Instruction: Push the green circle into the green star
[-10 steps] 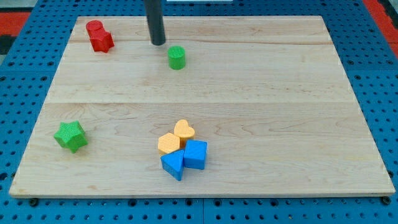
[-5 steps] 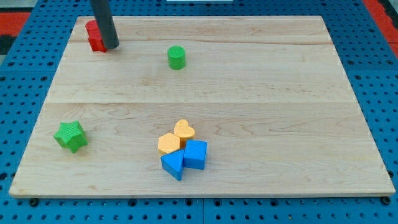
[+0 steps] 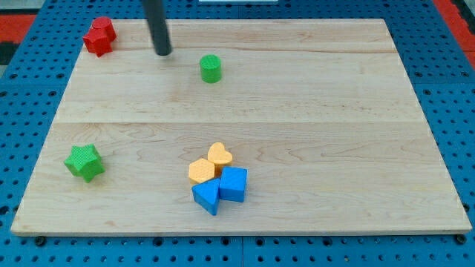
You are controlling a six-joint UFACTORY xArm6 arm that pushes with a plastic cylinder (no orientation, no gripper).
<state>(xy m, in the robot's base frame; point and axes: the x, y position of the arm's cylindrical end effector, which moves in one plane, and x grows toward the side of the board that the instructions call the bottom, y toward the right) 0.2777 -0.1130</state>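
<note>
The green circle (image 3: 211, 68) stands near the view's top, left of centre, on the wooden board (image 3: 312, 119). The green star (image 3: 84, 162) lies at the view's lower left. My tip (image 3: 162, 52) is on the board to the left of the green circle and a little above it, about a block's width or two away, not touching it. The star is far below and to the left of the tip.
Two red blocks (image 3: 98, 35) sit pressed together at the board's top left corner. Two orange blocks (image 3: 210, 164) and two blue blocks (image 3: 220, 189) form a cluster near the view's bottom centre. The blue pegboard surrounds the board.
My tip swept left into the red blocks and pushed them up and left toward the corner, then came back right. The green circle and green star have not moved.
</note>
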